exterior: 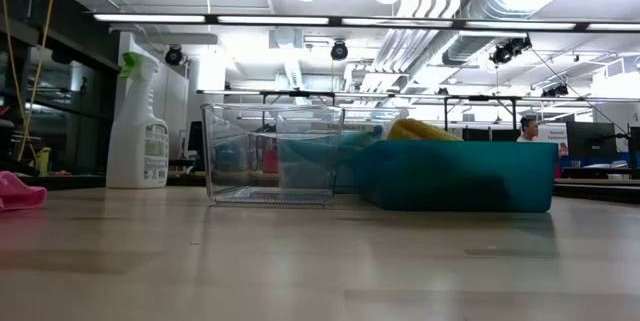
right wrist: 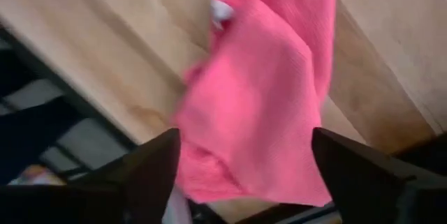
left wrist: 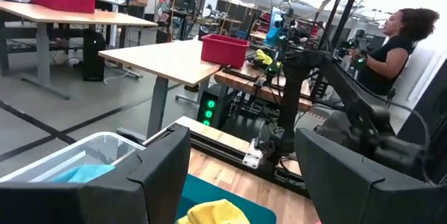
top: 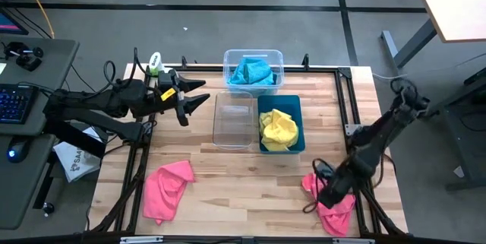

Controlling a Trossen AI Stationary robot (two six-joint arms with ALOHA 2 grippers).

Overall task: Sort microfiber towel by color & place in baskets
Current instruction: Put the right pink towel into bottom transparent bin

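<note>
While the right gripper (top: 328,196) hangs with fingers spread directly over a pink towel (right wrist: 269,91) at the table's near right corner, the left gripper (top: 199,96) hovers open just left of the empty clear basket (top: 234,119). Beyond that lie the teal basket (top: 296,144) with a yellow towel (top: 279,128) and a clear basket (top: 253,55) holding a blue towel (top: 251,71). Another pink towel (top: 168,189) lies well below the left gripper

Three baskets cluster at the table's far-centre. A clear basket (top: 253,69) at the far edge holds a blue towel (top: 251,72). The empty clear basket (top: 234,119) stands just beside the teal basket (top: 281,125), which holds a yellow towel (top: 279,128). One pink towel (top: 168,190) lies crumpled near the near-left corner; another pink towel (top: 331,198) lies near the near-right corner.
</note>
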